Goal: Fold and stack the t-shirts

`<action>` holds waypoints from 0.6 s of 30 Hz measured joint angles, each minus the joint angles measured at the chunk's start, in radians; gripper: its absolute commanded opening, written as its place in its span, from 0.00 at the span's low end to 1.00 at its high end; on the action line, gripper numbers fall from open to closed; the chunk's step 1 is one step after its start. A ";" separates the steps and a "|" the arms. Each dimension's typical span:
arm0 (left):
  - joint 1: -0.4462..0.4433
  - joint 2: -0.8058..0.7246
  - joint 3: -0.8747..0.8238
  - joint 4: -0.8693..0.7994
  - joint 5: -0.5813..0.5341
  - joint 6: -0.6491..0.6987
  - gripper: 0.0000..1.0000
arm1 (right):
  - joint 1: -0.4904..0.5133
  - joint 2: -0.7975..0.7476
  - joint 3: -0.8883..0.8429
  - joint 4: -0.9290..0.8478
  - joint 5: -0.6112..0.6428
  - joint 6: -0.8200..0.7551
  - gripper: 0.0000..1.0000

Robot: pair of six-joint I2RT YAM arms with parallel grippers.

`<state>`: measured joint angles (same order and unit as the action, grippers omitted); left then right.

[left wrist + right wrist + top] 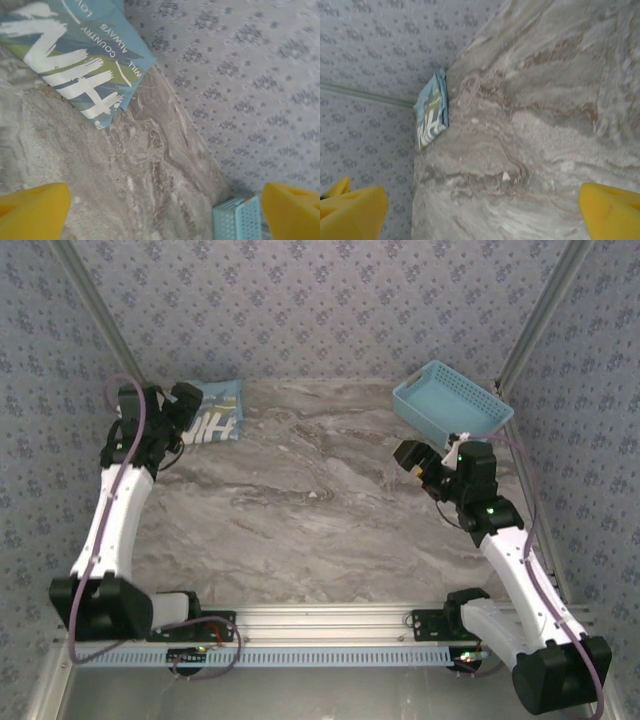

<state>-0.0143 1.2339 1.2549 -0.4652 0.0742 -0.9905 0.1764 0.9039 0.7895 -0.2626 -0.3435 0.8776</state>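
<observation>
Lying folded at the table [320, 520] edge, the t-shirt [220, 420] is free; left gripper [165, 210] and right gripper [482, 210] stand wide, empty.

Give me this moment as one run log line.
t-shirt: folded, far-left table corner | left claw: open, empty, beside t-shirt | right claw: open, empty, near basket

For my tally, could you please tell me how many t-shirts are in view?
1: a folded t-shirt at the far-left corner of the table; the basket might hide others.
</observation>
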 measured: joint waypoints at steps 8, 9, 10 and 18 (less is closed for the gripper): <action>-0.078 -0.143 -0.047 -0.205 -0.163 0.335 0.98 | -0.055 0.014 0.123 -0.182 0.151 -0.105 1.00; -0.079 -0.165 -0.070 -0.219 -0.186 0.360 0.98 | -0.055 0.018 0.139 -0.204 0.188 -0.118 1.00; -0.089 -0.192 -0.100 -0.226 -0.225 0.377 0.98 | -0.054 0.020 0.151 -0.225 0.229 -0.129 1.00; -0.173 -0.446 -0.606 0.102 -0.599 0.575 0.98 | -0.078 0.013 -0.074 -0.089 0.490 -0.356 1.00</action>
<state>-0.1871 0.7876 0.6491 -0.3634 -0.5243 -0.4156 0.0986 0.9169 0.7151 -0.3519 0.1467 0.5213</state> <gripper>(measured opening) 0.977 0.999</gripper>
